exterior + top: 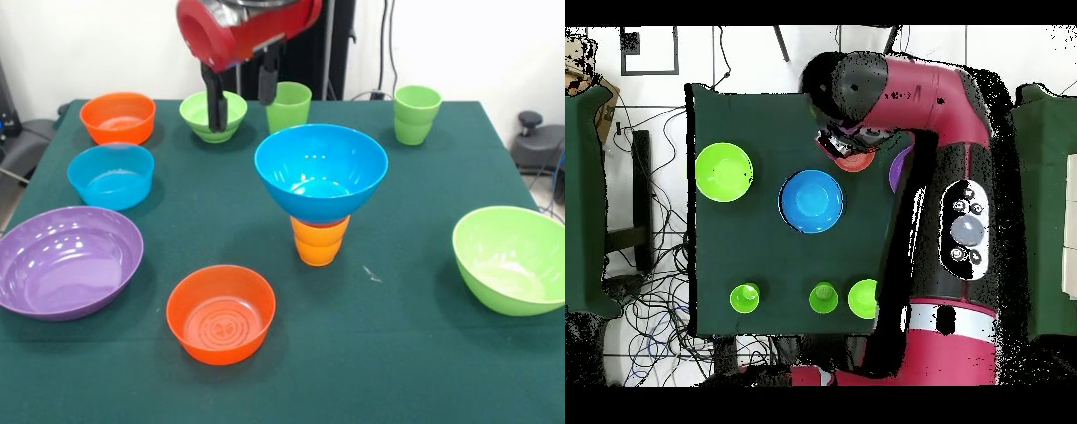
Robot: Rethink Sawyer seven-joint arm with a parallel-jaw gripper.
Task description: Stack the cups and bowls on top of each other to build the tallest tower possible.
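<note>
The tower stands mid-table: a blue bowl [321, 172] sits upright on an orange cup [320, 240]; from overhead only the blue bowl [812, 200] shows. My gripper [240, 95] hangs open and empty high above the near side, its fingers [214, 104] appearing in front of a small lime bowl [213, 117] and beside a green cup [289, 107]. A second green cup [417, 114] stands at the far right. In the overhead view the gripper shows by the front orange bowl.
An orange bowl [117, 117], a light blue bowl [110, 175] and a large purple bowl [66, 261] line the left side. Another orange bowl [221, 314] sits in front, and a large lime bowl [512, 258] at the right, also seen from overhead [724, 171].
</note>
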